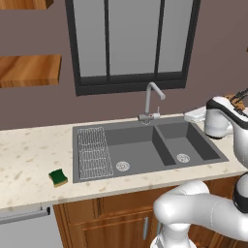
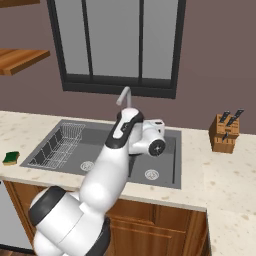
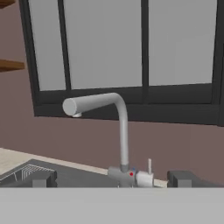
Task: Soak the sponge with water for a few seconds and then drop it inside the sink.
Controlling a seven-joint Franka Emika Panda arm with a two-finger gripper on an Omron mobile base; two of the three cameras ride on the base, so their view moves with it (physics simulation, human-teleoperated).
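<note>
With the gripper (image 3: pixel 111 178) released and empty facing the faucet (image 3: pixel 120 135), and the sponge (image 1: pixel 58 177) lying on the counter (image 1: pixel 29 160) left of the sink (image 1: pixel 145 147), a misjudged reach risked striking the faucet's 1 lever.

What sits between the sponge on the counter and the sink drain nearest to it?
In the left base view, the wire rack lies in the left basin between the sponge and the left drain, after a bare strip of counter.
</note>
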